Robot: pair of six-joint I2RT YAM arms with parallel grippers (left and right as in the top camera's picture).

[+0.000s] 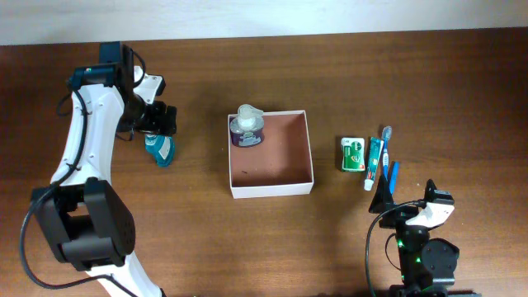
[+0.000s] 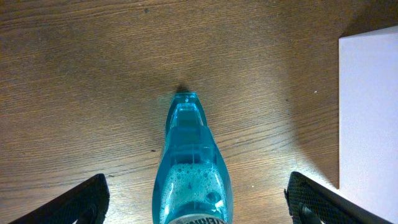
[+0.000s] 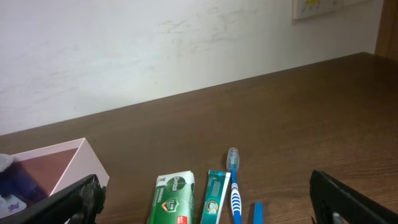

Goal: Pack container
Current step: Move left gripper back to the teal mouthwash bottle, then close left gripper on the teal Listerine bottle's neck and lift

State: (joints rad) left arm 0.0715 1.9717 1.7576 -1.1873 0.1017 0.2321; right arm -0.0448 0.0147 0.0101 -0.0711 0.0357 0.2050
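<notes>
From overhead I see the container in the middle of the tabletop, open side up, with a purple bottle standing in its far left corner and the rest of its reddish-brown floor bare. My left gripper hangs over a blue bottle standing on the wood well to the left of the container. Its jaws are spread wide, one on each side of the bottle and clear of it. My right gripper is held up at the near right edge, jaws wide and holding nothing. Ahead of it, right of the container, lie a green soap pack, a toothpaste tube and a toothbrush, side by side.
</notes>
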